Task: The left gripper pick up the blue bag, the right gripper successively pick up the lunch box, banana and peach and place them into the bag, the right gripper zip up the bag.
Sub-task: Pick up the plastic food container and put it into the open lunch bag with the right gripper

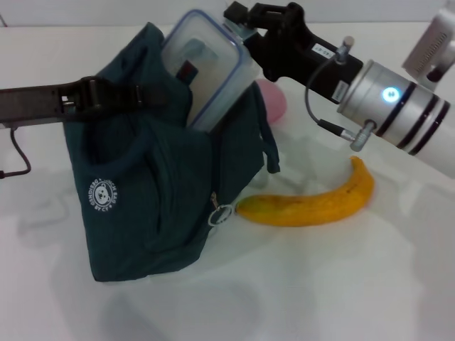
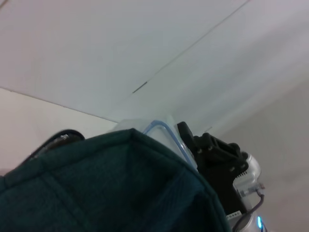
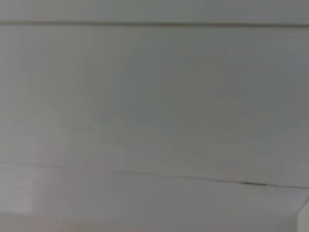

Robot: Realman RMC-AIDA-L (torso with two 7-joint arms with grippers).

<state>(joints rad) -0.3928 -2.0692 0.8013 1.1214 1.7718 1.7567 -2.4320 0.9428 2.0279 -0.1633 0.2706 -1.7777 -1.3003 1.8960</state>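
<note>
The blue bag stands on the white table at centre left, its mouth held up by my left gripper, which reaches in from the left and is shut on the rim. A clear lunch box with a blue-edged lid leans tilted, its lower end inside the bag's mouth. My right gripper is shut on its upper end. The banana lies on the table right of the bag. The pink peach peeks out behind the bag, partly hidden. The left wrist view shows bag fabric, the lunch box and the right gripper.
A round zipper pull hangs on the bag's right side near the banana's tip. The right arm's silver wrist crosses above the banana. The white table stretches out in front. The right wrist view shows only pale surface.
</note>
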